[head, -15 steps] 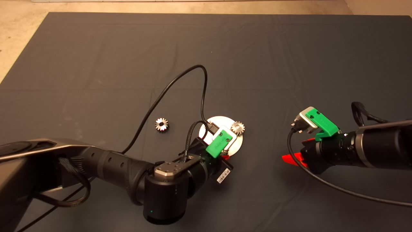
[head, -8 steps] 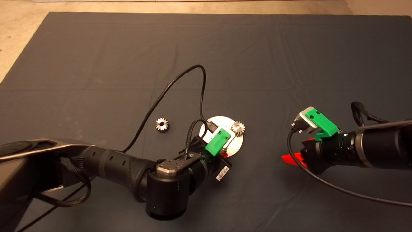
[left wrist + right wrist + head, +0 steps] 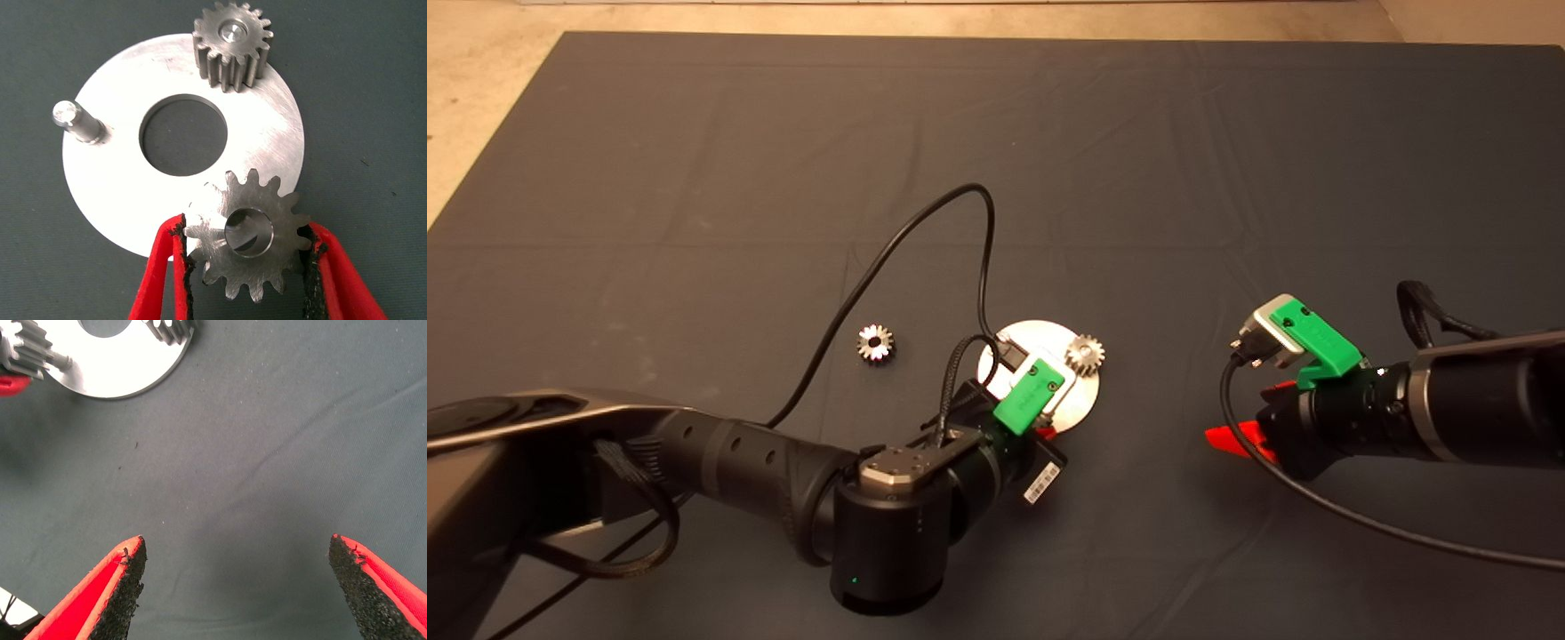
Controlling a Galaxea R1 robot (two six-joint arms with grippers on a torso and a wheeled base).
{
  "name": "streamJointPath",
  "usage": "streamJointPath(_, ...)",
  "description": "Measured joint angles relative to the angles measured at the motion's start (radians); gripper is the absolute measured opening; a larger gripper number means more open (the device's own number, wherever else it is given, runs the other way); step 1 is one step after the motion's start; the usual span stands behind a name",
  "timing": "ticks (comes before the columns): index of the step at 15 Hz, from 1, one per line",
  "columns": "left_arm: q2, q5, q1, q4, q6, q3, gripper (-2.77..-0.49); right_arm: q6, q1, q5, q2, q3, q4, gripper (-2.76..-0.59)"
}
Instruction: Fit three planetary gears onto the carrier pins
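The shiny round disc (image 3: 120, 200) lies mid-mat, also in the head view (image 3: 1080, 396). One planetary gear (image 3: 232, 43) sits seated on a carrier pin at the disc's rim, seen in the head view (image 3: 1085, 352). A second pin (image 3: 73, 121) stands bare. My left gripper (image 3: 247, 263) is shut on a second gear (image 3: 247, 233), holding it over the disc's near edge, with a pin tip showing through its centre hole. A third gear (image 3: 874, 342) lies on the mat left of the disc. My right gripper (image 3: 237, 583) is open and empty, hovering right of the disc (image 3: 113, 360).
A black cable (image 3: 925, 231) loops from the left wrist over the mat behind the disc. The dark mat (image 3: 1227, 160) covers the table; bare floor shows along the far and left edges.
The left arm has hardly moved. The right arm, the seated gear and the loose gear have not moved.
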Motion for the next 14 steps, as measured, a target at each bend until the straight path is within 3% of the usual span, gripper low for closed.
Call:
streamJointPath(2, 0.000, -0.001, 0.001, 0.004, 0.000, -0.003, -2.56, 0.000, 0.000, -0.001, 0.000, 0.000, 0.000, -1.33)
streamJointPath(10, 0.000, -0.053, 0.012, 0.017, 0.000, -0.043, -2.56, 0.000, 0.000, 0.000, 0.000, 0.000, 0.000, -1.33)
streamJointPath(14, 0.000, -0.054, 0.012, 0.017, 0.000, -0.043, -2.56, -0.002, 0.000, 0.000, 0.000, 0.000, 0.000, -1.33)
